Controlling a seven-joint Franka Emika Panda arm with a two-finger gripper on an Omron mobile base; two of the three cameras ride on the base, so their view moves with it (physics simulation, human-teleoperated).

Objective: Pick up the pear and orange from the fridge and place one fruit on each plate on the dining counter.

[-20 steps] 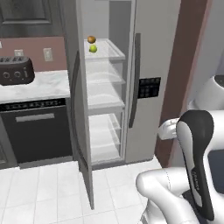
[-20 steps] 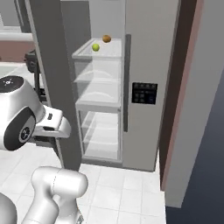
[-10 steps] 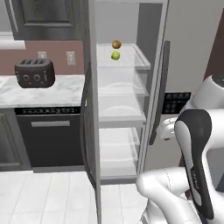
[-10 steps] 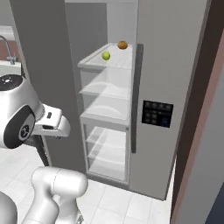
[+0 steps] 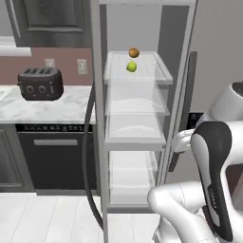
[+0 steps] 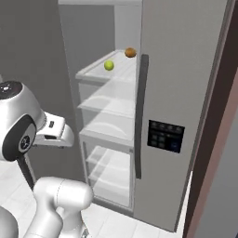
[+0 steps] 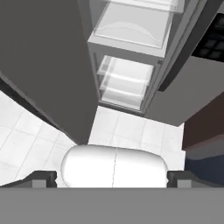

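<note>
The pear (image 5: 131,67) sits on the top glass shelf (image 5: 161,73) of the open fridge (image 6: 186,93), and in your left base view the orange (image 5: 134,52) lies just beyond it at 12 o'clock, close but apart. In your hand view the gripper (image 7: 112,178) has its tips spread wide at 6 o'clock with nothing between them, facing the fridge's lower shelves. A toaster (image 5: 40,83) stands on the worktop at 9 o'clock.

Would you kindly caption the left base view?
Open fridge with pear and orange on its top shelf, toaster alongside.
</note>
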